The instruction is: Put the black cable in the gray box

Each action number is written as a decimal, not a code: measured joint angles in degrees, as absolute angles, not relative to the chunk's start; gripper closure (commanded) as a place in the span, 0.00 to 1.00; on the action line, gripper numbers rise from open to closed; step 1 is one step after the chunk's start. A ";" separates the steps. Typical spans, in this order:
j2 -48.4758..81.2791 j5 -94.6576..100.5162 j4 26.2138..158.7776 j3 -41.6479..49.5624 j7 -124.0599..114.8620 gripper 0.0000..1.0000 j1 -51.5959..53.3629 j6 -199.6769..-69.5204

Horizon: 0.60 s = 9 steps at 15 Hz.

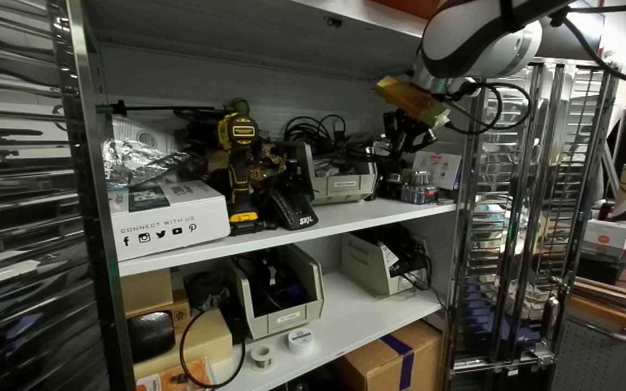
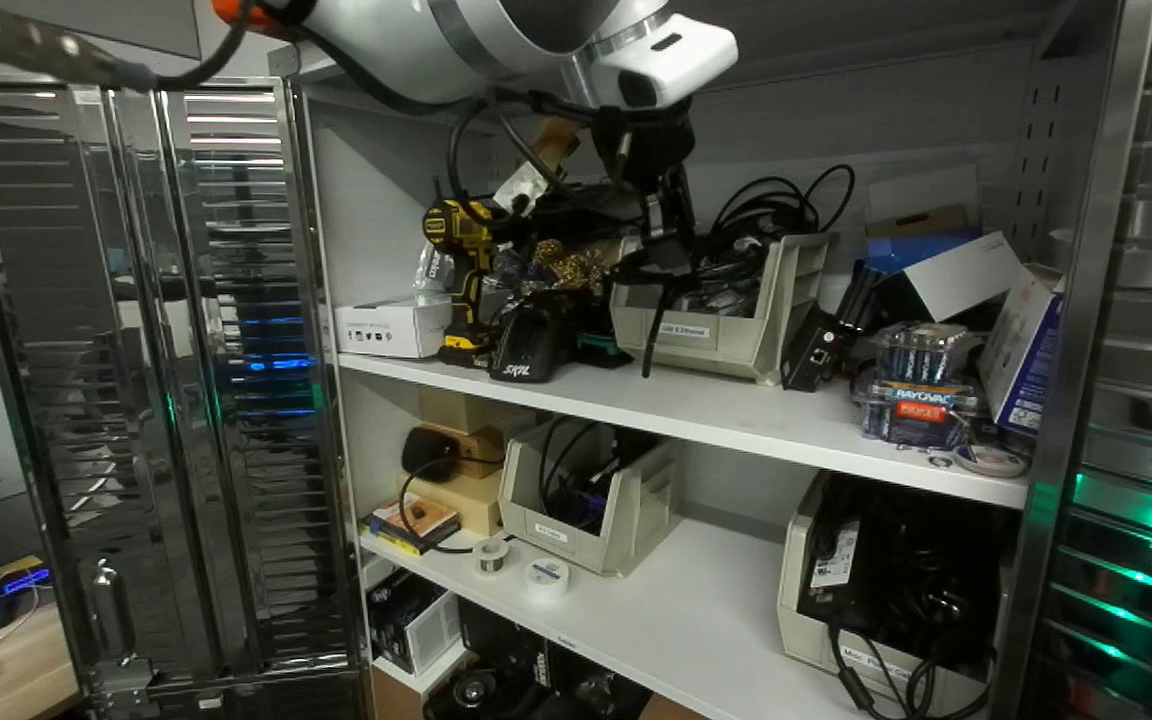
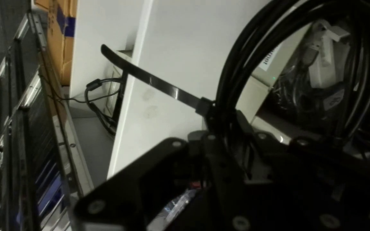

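Hand (image 3: 225, 127) pinches black cable (image 3: 223, 99) near gray box (image 2: 701, 335)

The hand is narrow, holding the cable bundle; in the wrist view a flat black strap (image 3: 169, 87) sticks out from it across the front edge of the shelf (image 2: 716, 402). There the coil overlaps the gray box, which stands near that edge; whether any loop lies inside, I cannot tell. Battery packs (image 2: 911, 410) lie near the right front corner, a white box (image 1: 171, 217) near the left one.

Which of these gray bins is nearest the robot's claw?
The Ethernet-labelled bin on the upper shelf, near the gripper; both other bins stand lower.
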<state>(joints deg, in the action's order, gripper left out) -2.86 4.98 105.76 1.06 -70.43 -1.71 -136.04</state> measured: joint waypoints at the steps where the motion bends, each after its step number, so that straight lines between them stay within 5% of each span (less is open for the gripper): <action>1: -1.40 3.89 103.93 1.04 -70.50 0.96 -1.71 -137.09; 9: 7.70 0.23 92.98 1.05 -70.44 0.96 -1.43 -143.37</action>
